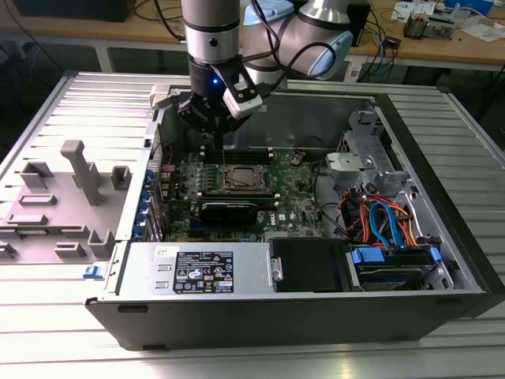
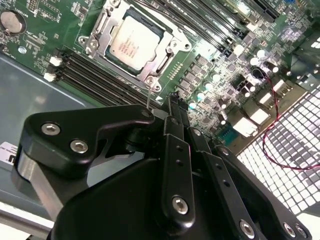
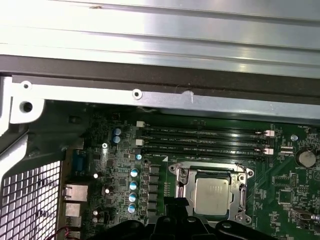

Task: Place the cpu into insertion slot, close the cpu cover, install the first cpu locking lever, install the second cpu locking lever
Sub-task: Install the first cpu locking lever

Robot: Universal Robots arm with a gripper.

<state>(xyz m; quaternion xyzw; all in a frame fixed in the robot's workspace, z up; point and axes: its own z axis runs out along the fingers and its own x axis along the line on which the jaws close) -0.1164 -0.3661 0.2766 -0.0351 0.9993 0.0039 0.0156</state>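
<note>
Hovering near the cpu cover (image 2: 172, 40) closed over the cpu (image 2: 134, 42), the end effector (image 2: 173, 100), pinched together, likely needs slow, square pressure.

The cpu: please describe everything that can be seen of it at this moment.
The cpu is a small flat square chip with a dull silver-grey metal top bearing faint print. It lies flat in the insertion slot on the green motherboard, next to the long black memory slots. The cpu cover, a thin metal frame, lies down around its edges, and its top shows through the cut-out. The gripper is apart from it.
</note>
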